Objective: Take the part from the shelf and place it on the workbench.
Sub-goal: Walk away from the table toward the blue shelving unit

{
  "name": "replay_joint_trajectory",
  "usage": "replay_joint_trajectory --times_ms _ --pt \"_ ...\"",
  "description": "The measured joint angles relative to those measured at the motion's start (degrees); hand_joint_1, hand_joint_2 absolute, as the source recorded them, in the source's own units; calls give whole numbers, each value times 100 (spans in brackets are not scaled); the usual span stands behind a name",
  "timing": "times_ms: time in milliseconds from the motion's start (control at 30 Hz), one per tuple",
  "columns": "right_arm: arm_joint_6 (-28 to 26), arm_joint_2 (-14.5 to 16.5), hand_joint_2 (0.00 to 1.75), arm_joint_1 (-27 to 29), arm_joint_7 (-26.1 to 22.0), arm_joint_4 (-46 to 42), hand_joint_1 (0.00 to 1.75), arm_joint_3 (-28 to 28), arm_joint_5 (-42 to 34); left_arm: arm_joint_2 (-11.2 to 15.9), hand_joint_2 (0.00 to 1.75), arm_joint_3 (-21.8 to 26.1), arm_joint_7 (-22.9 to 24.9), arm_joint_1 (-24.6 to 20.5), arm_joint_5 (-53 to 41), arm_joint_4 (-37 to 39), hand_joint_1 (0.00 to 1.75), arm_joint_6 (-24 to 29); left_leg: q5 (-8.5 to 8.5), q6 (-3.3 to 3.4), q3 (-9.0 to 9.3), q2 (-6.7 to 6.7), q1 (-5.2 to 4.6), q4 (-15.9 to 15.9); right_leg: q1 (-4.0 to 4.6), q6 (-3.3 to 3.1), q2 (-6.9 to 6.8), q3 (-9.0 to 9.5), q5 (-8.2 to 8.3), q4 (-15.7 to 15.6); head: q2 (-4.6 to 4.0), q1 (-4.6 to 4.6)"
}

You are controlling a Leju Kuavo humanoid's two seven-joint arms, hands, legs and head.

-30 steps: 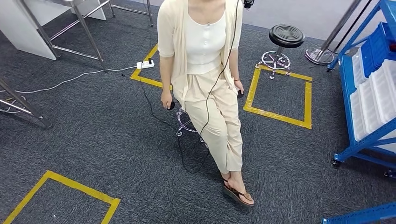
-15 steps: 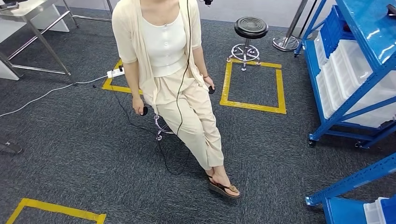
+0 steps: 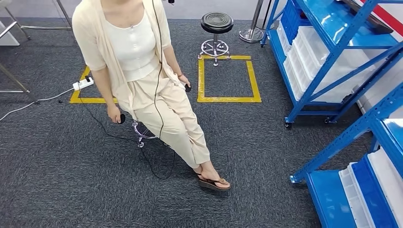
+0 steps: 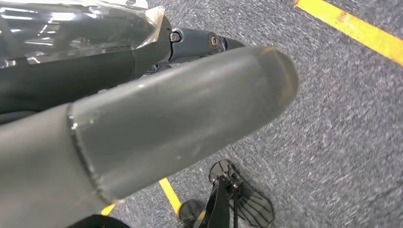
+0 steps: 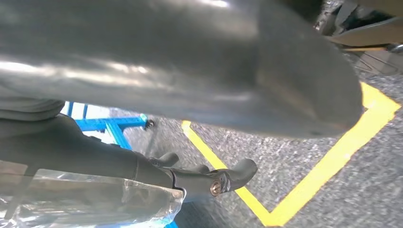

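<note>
A blue metal shelf [image 3: 328,61] stands at the right in the head view, with white bins [image 3: 309,52] and blue bins on its levels. I cannot make out a single part on it. A second blue shelf [image 3: 351,142] with bins stands nearer, at the lower right. My left hand [image 4: 180,109] hangs over grey carpet, its thick thumb and dark fingers [image 4: 199,42] stretched out with nothing in them. My right hand [image 5: 190,95] hangs the same way, its fingers [image 5: 209,178] holding nothing, with a blue shelf frame [image 5: 109,126] behind it.
A person [image 3: 138,71] sits on a stool in the middle of the floor, a small dark controller in each hand and a cable hanging down. A black stool [image 3: 216,23] stands beyond a yellow tape square [image 3: 228,99]. A power strip [image 3: 81,84] lies at the left.
The whole picture has shifted left as the camera turned right: the blue shelves have come further into view and the person sits further left in the picture.
</note>
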Motion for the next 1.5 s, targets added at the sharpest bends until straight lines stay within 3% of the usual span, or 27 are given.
replay_joint_trajectory --times_ms 67,100,200,267,333,400,467,533,600,633,700,767,833,900,933,967,1000,1067,1133,1200,1233,1300,1333,1400,1433,1467,1500 --pt "2 2 0 -23 5 -1 0 -1 1 2 0 0 1 -1 1 -2 0 -1 -40 -72 33 107 -29 14 18 1 -240 366 218 -644 0 -5" --pt "3 5 0 -31 7 -2 0 -2 -3 7 0 0 -2 -4 -1 -3 0 -2 -61 -111 55 156 -44 23 32 -35 -302 417 263 -756 0 -11" --pt "4 4 0 -27 17 -1 0 -10 -34 8 0 -1 -14 -22 -11 -3 0 -10 -114 -195 99 258 -10 53 24 -143 -134 390 294 -731 0 -24" --pt "2 0 0 -18 21 -2 0 -21 -58 9 0 -2 -17 -24 -21 -3 0 -22 -331 -245 5 49 38 311 -1 -232 -10 407 320 -734 0 -28" --pt "-1 1 0 -13 22 -2 0 -28 -68 11 0 -2 -18 -12 -31 -1 0 -32 -722 -255 -308 -268 53 985 28 -302 112 386 347 -732 0 -33" --pt "-1 4 0 -1 21 -1 0 -30 -71 13 0 -2 -18 2 -36 1 0 -36 -912 -231 -621 -381 51 1580 80 -330 262 367 360 -729 0 -33" --pt "-2 3 0 18 21 1 0 -33 -75 18 0 -2 -18 9 -38 1 0 -36 -665 -184 -577 -419 50 1409 112 -342 419 367 368 -722 0 -32" --pt "-3 6 0 23 19 1 0 -36 -79 20 0 -3 -17 8 -48 1 0 -37 -283 -141 -240 -583 46 680 124 -335 557 374 376 -712 0 -32" --pt "-7 10 0 20 13 1 0 -37 -83 24 0 -6 -16 4 -61 1 0 -39 -136 -114 -37 -734 14 235 131 -302 663 353 392 -705 0 -31" --pt "-9 12 0 23 8 1 0 -38 -85 27 0 -8 -15 1 -67 1 0 -41 -147 -99 -28 -742 -14 204 129 -269 706 333 407 -711 0 -31" --pt "-12 14 0 35 -6 1 0 -40 -85 30 0 -13 -13 -4 -69 1 0 -43 -99 -32 -22 -636 -37 156 121 -210 751 284 429 -710 0 -31" --pt "-14 13 0 45 -16 1 0 -42 -84 30 0 -19 -11 -8 -69 -1 0 -43 -28 51 -14 -502 -25 72 129 -193 549 124 289 -472 0 -23" --pt "-16 10 0 45 -25 1 0 -44 -83 32 0 -22 -11 0 -69 0 0 -42 11 94 -26 -341 -25 26 126 -209 281 -223 -65 193 0 -14" --pt "-16 9 0 53 -31 1 0 -46 -83 33 0 -22 -11 11 -70 1 0 -41 13 97 -48 -178 -32 27 98 -177 210 -521 -328 847 0 -11" --pt "-16 7 0 64 -32 1 0 -49 -84 32 0 -22 -10 12 -72 1 0 -42 12 95 -53 -103 -33 28 79 -133 193 -532 -336 920 0 -10" --pt "-16 5 0 74 -32 1 0 -56 -90 31 0 -24 -10 12 -76 1 0 -44 9 90 -52 -29 -32 29 60 -77 164 -421 -260 759 0 -10" --pt "-18 2 0 80 -33 1 0 -66 -99 30 0 -25 -10 11 -86 1 0 -48 3 80 -44 37 -31 30 44 -24 92 -197 -129 384 0 -10" --pt "-28 -2 0 73 -42 1 0 -88 -124 32 0 -28 -11 13 -115 1 0 -59 -30 25 -18 160 -57 42 46 9 -187 279 127 -441 0 -11" --pt "-39 -1 0 66 -51 1 0 -112 -146 35 0 -30 -11 9 -133 1 0 -67 -69 -49 21 265 -83 54 73 -54 -313 453 238 -770 0 -29" --pt "-49 -1 0 77 -52 1 0 -134 -161 33 0 -37 -11 -12 -137 0 0 -68 -102 -120 59 347 -56 63 58 -136 -175 442 266 -778 0 -44" --pt "-54 -1 0 83 -52 1 0 -143 -164 35 0 -41 -11 -21 -138 -1 0 -68 -154 -156 59 287 -32 111 38 -176 -109 447 277 -788 0 -44" --pt "-62 0 0 82 -51 1 0 -154 -163 32 0 -48 -11 -19 -139 2 0 -68 -447 -214 -93 -35 12 512 -7 -278 20 478 314 -806 0 -50" --pt "-63 3 0 80 -50 1 0 -156 -161 31 0 -48 -10 -11 -139 3 0 -68 -664 -230 -255 -220 20 886 8 -308 84 471 323 -805 0 -54" --pt "-64 10 0 82 -50 1 0 -161 -159 30 0 -48 -7 7 -140 6 0 -67 -977 -247 -612 -386 29 1633 30 -336 234 468 329 -802 0 -54" --pt "-64 12 0 88 -49 1 0 -163 -159 32 0 -48 -4 12 -142 7 0 -67 -972 -250 -705 -407 34 1787 38 -336 316 474 329 -799 0 -54" --pt "-63 11 0 92 -49 1 0 -166 -158 33 0 -48 -3 14 -145 7 0 -66 -842 -247 -690 -417 41 1708 42 -335 396 485 328 -796 0 -54" --pt "-62 12 0 92 -49 1 0 -168 -157 33 0 -48 -3 15 -150 6 0 -65 -623 -243 -574 -444 55 1414 43 -333 477 500 328 -793 0 -54"
